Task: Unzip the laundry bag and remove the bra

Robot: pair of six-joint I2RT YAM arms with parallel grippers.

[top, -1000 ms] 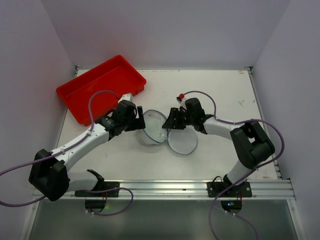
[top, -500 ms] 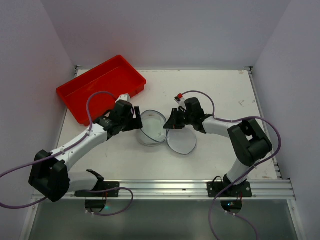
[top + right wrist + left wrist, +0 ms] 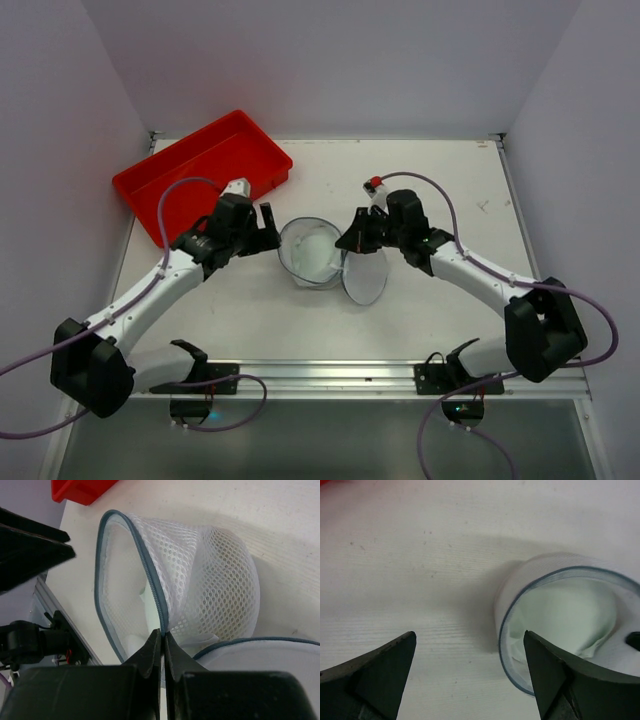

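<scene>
A: Status?
B: Unzipped. The laundry bag (image 3: 312, 252) sits mid-table, lid (image 3: 364, 277) flopped aside. The right gripper (image 3: 162, 636) pinches its rim; the left gripper (image 3: 469, 636) is spread, just beside.
A: Remaining?
B: The bra (image 3: 565, 615) lies inside; extraction pending.

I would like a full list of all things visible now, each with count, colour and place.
bag: one, white mesh with blue-grey trim, table centre, open
lid: one, white mesh, beside bag on the right arm's side
cloth: one, pale, inside bag
tray: one, red, far left corner
table: one, white, under everything
rail: one, silver, near edge
cables: several, purple, along arms
left arm: one, white and black, beside bag, jaws open
right arm: one, white and black, jaws shut on bag's trim
</scene>
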